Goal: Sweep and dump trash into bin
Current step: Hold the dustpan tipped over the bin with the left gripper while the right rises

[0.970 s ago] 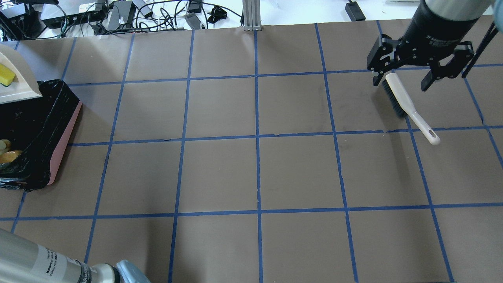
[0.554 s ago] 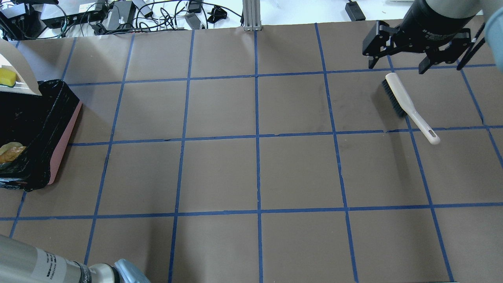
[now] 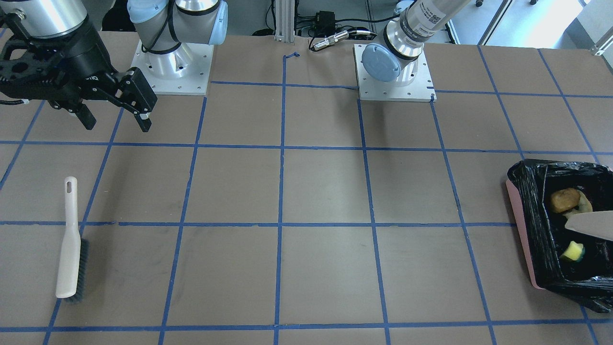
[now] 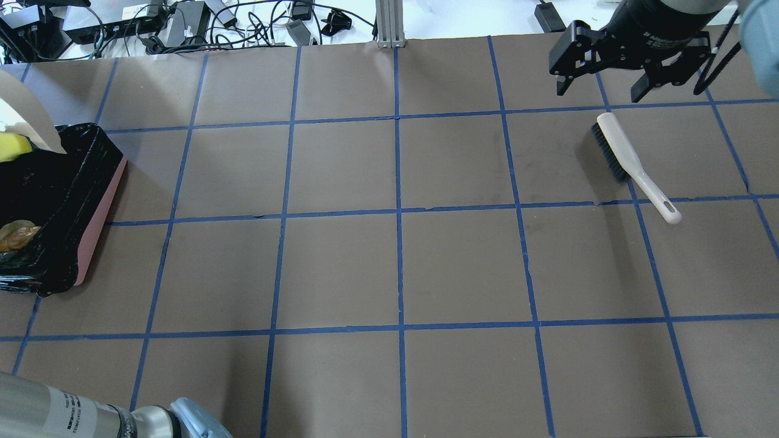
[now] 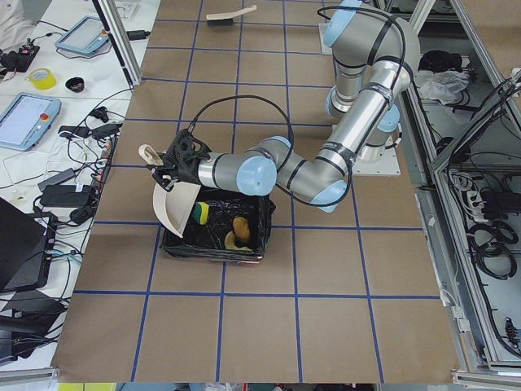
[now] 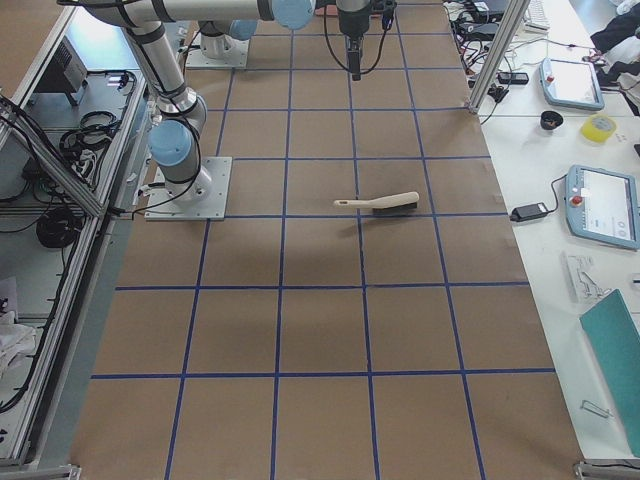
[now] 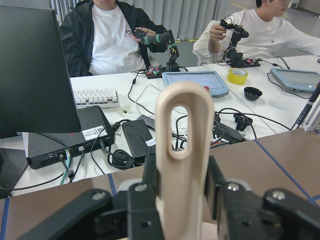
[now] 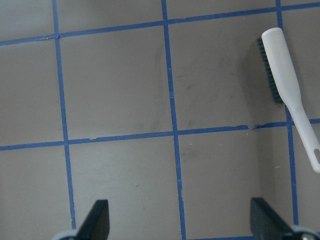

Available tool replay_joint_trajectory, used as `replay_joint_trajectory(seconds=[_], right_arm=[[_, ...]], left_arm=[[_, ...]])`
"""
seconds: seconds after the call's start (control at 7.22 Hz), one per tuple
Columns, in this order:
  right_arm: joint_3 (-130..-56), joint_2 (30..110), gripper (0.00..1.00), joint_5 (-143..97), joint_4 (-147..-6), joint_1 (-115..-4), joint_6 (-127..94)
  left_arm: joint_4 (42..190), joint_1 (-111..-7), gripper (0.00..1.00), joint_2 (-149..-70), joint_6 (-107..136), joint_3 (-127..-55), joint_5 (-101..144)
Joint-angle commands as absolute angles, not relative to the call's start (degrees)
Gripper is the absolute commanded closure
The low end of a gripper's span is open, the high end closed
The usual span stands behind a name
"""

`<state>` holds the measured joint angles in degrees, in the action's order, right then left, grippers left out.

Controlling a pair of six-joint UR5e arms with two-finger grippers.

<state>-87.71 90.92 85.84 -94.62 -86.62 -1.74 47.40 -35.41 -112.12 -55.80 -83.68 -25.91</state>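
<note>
The pink bin (image 3: 519, 225) with its black bag stands at the table's left end (image 4: 100, 207). In it lie the golden-brown bun (image 3: 564, 199), the tan croissant piece (image 3: 584, 205) and the yellow-green sponge (image 3: 573, 251). My left gripper (image 7: 182, 200) is shut on the handle of the beige dustpan (image 5: 177, 208), which hangs steeply tilted over the bin; the sponge (image 4: 12, 146) shows just under its lip. My right gripper (image 4: 599, 94) is open and empty, raised beyond the beige brush (image 4: 633, 164) that lies flat on the table.
Brown paper with a blue tape grid covers the table (image 4: 395, 267). Cables and power bricks (image 4: 182, 24) lie past its far edge. An aluminium post (image 4: 389, 24) stands at the far middle. Operators sit at a side desk (image 7: 200, 80).
The right gripper has lifted and drawn back from the brush, which stays put. The dustpan has tipped steeper and the sponge has slid off it down into the bin.
</note>
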Motion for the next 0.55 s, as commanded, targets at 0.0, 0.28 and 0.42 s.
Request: replay_joint_trajectory(seconds=[0.0, 0.28, 0.42], right_arm=[[-88.1, 90.8, 0.0, 86.0, -92.7, -86.7, -1.4], [-88.0, 90.7, 0.0, 86.0, -93.0, -86.7, -2.2], [-87.7, 90.6, 0.0, 86.0, -93.3, -86.1, -2.3]], left_arm=[[48.0, -35.8, 1.0, -109.9, -52.7, -84.0, -27.6], [47.6, -42.0, 1.0, -107.1, -26.3, -83.1, -48.4], [47.9, -47.8, 1.0, -105.4, -15.5, -82.8, -60.8]])
